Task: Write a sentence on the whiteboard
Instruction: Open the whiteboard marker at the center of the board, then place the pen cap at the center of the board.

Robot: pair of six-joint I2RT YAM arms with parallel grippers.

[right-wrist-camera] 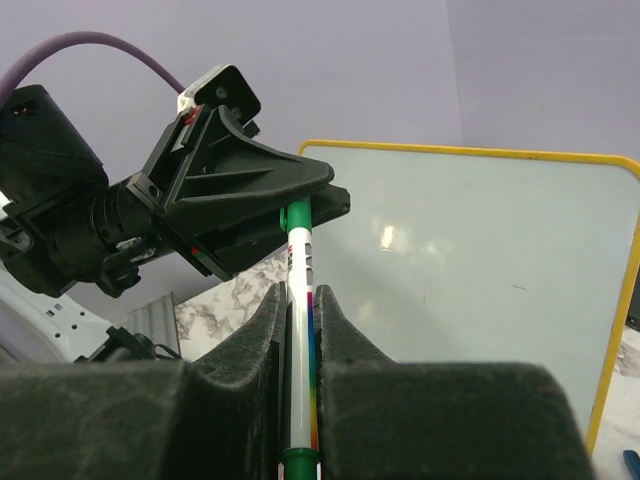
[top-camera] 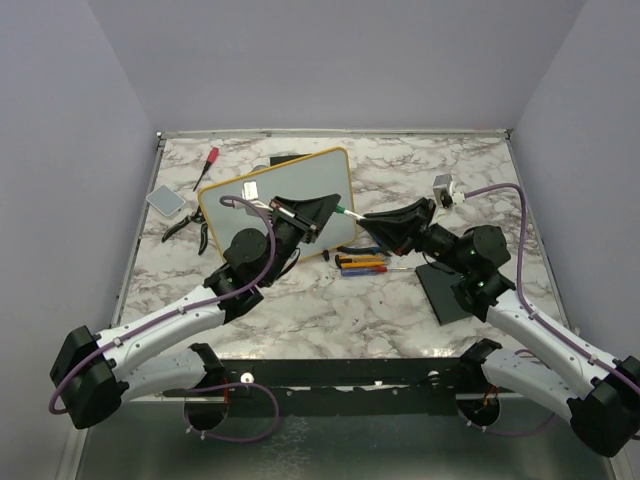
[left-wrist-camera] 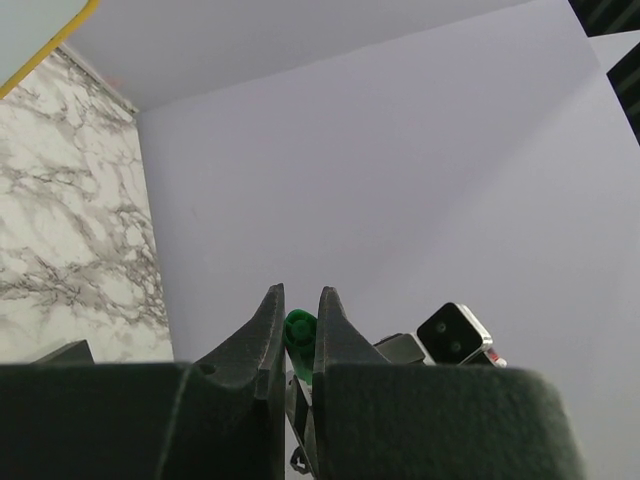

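1. Top external view.
   - The whiteboard [top-camera: 285, 190], yellow-framed, sits on the marble bench [top-camera: 420, 170], left of centre and towards the far side. Its face looks blank from here.
   - Just off its near right corner, the left end effector [top-camera: 332, 208] and the right end effector [top-camera: 372, 224] meet tip to tip on one marker [top-camera: 354, 215].
   - Hand tools [top-camera: 362, 263] lie just nearer than that meeting point, and a black pad [top-camera: 445, 288] lies by the right arm.

2. Left wrist view.
   - The left end effector is almost fully closed, its two fingers pinching the marker's green cap [left-wrist-camera: 298, 332].
   - Only a yellow-edged corner of the whiteboard shows, at upper left.

3. Right wrist view.
   - The right end effector is clamped on the marker's white barrel. The capped end points away, into the left arm's pinch.
   - The whiteboard lies beyond, its surface bare with no writing on it.

4. Handling, as judged.
   - Marker: probably light and stiff, with a smooth plastic barrel that could slip or twist in the fingers. A hold along the barrel seems right. The cap is likely a friction fit, so it is best pulled straight along the barrel.
   - Whiteboard: likely light and rigid with a slick face. It may slide on the bench under pen pressure. It would be best steadied by its frame edge, never by the writing face.
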